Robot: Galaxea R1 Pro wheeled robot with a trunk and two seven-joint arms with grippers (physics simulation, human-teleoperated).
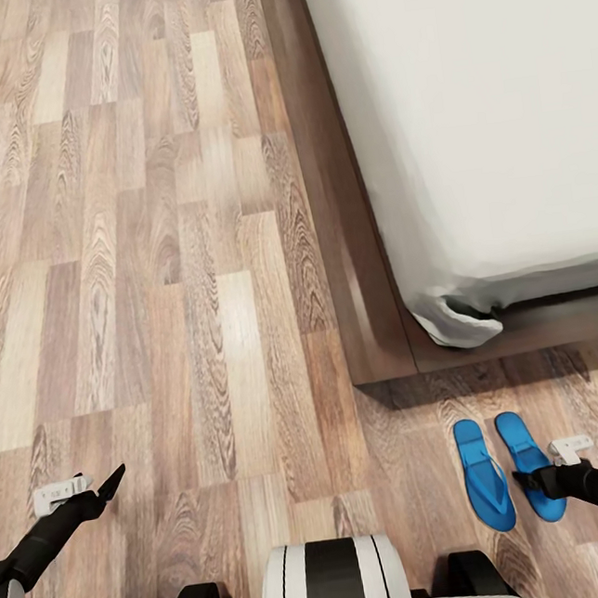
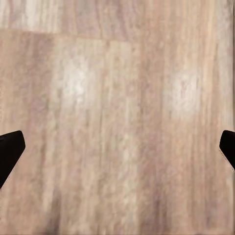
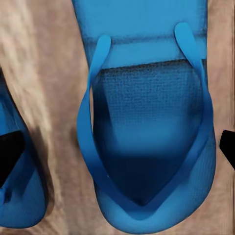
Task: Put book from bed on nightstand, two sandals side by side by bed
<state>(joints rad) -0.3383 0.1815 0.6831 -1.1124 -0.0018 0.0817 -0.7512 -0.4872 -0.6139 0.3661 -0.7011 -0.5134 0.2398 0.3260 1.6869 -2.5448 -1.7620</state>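
Note:
Two blue sandals lie side by side on the wood floor just off the corner of the bed: one sandal on the left, the other sandal on the right. My right gripper hovers open over the right one. In the right wrist view that sandal lies between the wide-apart fingertips, untouched, with its mate at the edge. My left gripper hangs open over bare floor. The book and nightstand are out of view.
The bed's dark wooden platform juts out beyond the mattress, and its corner ends just beyond the sandals. Wood-plank floor stretches wide to the left of the bed. My own base shows at the near edge.

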